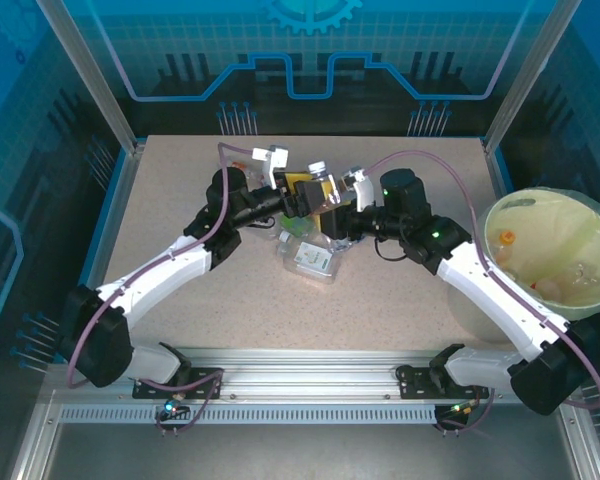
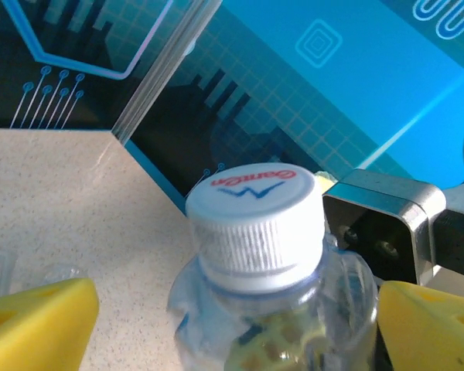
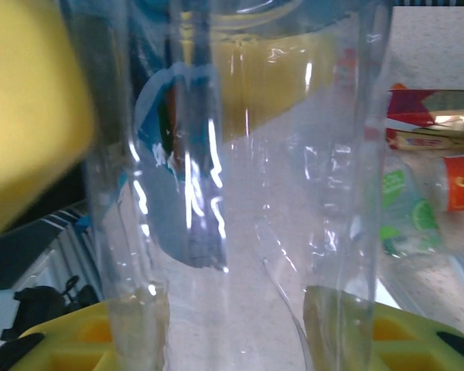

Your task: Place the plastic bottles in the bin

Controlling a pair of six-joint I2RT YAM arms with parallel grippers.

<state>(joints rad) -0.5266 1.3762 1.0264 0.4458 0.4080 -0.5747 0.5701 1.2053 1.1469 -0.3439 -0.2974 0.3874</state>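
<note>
A clear plastic bottle (image 1: 323, 200) with a white cap (image 2: 255, 209) is held above the middle of the table, between both grippers. My left gripper (image 2: 236, 317) is open, its yellow fingers (image 2: 39, 321) standing wide on either side of the bottle's shoulder. My right gripper (image 3: 240, 332) is shut on the bottle's clear body (image 3: 240, 193), with the yellow pads (image 3: 417, 340) pressed against its walls. The bin (image 1: 500, 215), lined with a pale yellow-green bag, stands at the table's right edge. It holds a few bottles, one with an orange cap (image 1: 507, 238).
More plastic bottles (image 1: 310, 258) lie on the table just below the grippers. In the right wrist view they show green (image 3: 406, 212), orange (image 3: 460, 182) and red (image 3: 417, 116) labels. Blue enclosure walls and metal posts (image 1: 100, 90) ring the table.
</note>
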